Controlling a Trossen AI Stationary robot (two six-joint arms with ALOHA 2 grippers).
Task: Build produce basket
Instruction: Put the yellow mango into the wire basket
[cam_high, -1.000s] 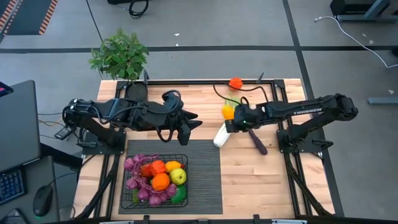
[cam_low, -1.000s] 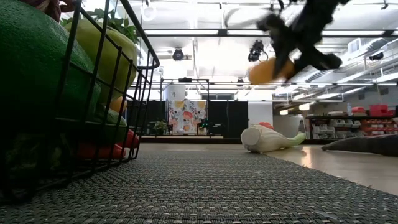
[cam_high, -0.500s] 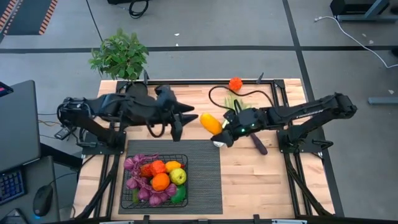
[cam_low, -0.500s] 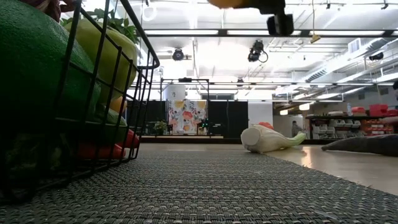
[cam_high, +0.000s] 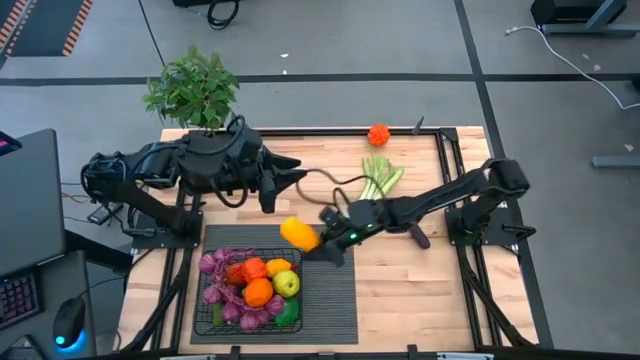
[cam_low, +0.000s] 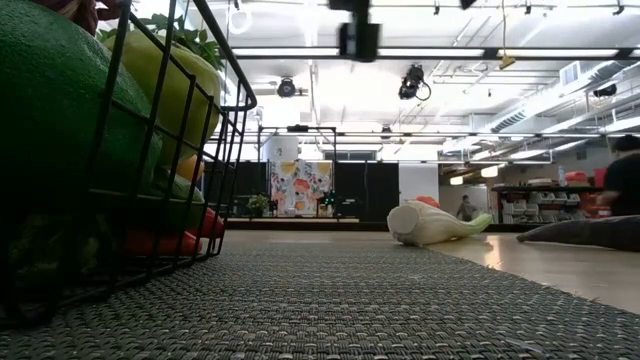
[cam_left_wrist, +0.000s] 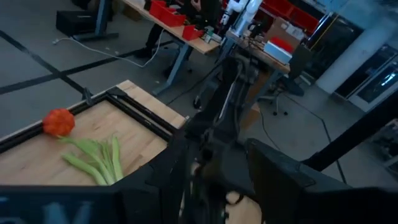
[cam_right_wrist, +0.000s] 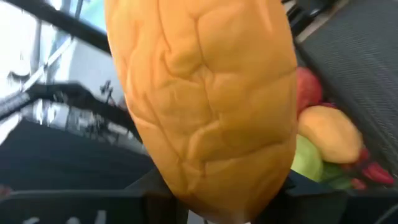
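The black wire basket (cam_high: 299, 292) stands on a dark ribbed mat (cam_high: 335, 290) at the near left, filled with produce: purple bulbs, an orange, a green apple. My right gripper (cam_high: 320, 238) reaches in from the right, shut on an orange-yellow pepper (cam_high: 298, 234) that hangs just over the basket's far right corner. My left gripper (cam_high: 284, 180) hovers open and empty, high above the table's far left. A leek (cam_high: 380, 178) lies flat on the wood. My right gripper has one end of the pepper (cam_right_wrist: 211, 193) between its two fingers; the pepper's own bulk hides the place of contact. The fingers come nearly level from the table's right. The pepper sticks out beyond them toward the left, lifted clear of basket and mat.
A potted plant (cam_high: 192, 88) stands at the far left corner. A red-orange fruit (cam_high: 378, 134) sits at the far edge, and a dark eggplant (cam_high: 416, 236) lies beside my right arm. Bare wood spreads at the near right.
My right gripper has swung with the pepper from the table's middle toward the left and near edges, reaching the basket's far right corner; it has turned from slanting down to nearly level. My left gripper has risen and drawn back toward the far left.
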